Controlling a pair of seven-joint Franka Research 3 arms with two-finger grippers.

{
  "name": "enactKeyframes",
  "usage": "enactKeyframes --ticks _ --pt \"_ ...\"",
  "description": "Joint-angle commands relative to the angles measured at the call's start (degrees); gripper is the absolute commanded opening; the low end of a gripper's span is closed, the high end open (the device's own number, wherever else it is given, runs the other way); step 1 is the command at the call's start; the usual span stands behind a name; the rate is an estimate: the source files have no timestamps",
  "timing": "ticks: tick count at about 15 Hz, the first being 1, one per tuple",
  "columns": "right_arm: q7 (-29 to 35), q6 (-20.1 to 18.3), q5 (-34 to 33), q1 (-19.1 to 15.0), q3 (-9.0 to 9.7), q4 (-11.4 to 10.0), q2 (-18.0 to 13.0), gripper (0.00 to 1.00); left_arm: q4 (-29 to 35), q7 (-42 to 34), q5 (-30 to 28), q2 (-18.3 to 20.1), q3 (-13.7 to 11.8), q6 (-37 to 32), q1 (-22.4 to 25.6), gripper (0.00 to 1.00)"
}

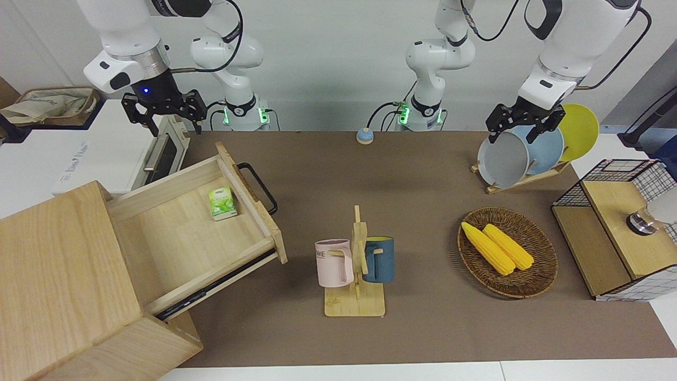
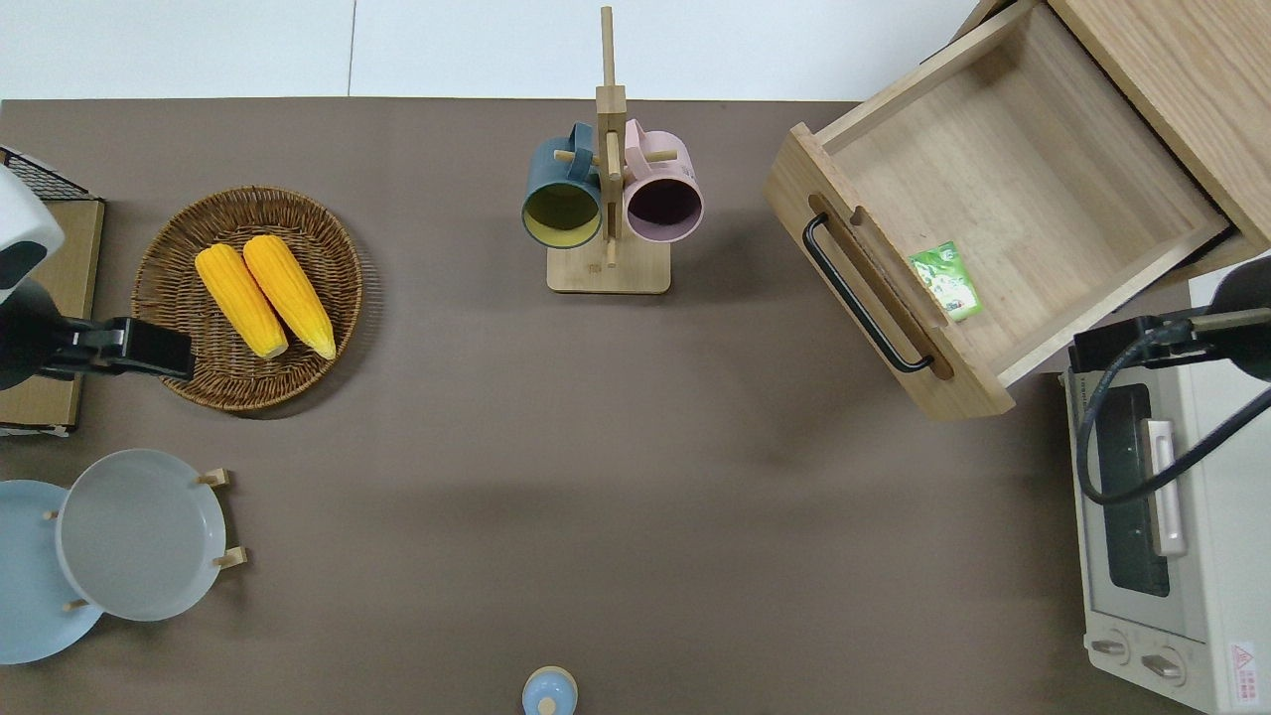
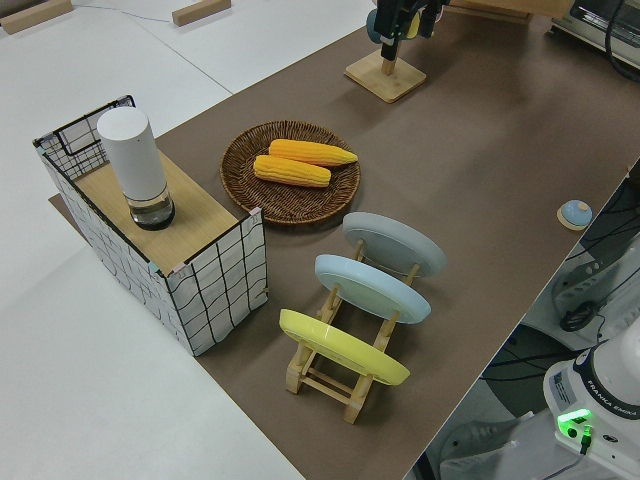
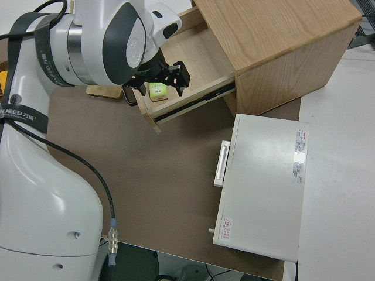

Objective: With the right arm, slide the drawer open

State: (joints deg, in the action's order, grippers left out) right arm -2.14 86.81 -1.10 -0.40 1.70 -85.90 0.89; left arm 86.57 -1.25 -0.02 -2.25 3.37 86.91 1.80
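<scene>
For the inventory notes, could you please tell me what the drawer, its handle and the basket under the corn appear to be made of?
The drawer: pale, unpainted wood with visible grain, matte. Its handle: a thin black bar, probably coated metal, though painted plastic cannot be ruled out. The basket: brown woven wicker or rattan, as its coiled weave shows.

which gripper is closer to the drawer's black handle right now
Right. The right gripper hangs open over the white toaster oven, just beside the open light wood drawer and its black bar handle. The left gripper is parked at the opposite end of the table.
</scene>
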Motion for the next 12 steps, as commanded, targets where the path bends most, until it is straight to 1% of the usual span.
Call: enactKeyframes --ticks 1,12 --pt "1.26 1.95 -1.0 -0.3 0.5 -0.94 -0.19 0.992 -1.49 -0.51 0.98 -0.65 0.4 -1.13 0.31 0.99" --pt "1.53 1.52 -0.48 -1.71 0.5 -1.11 -0.01 0.992 -1.49 -0.51 0.98 -0.65 0.4 -1.13 0.31 0.99"
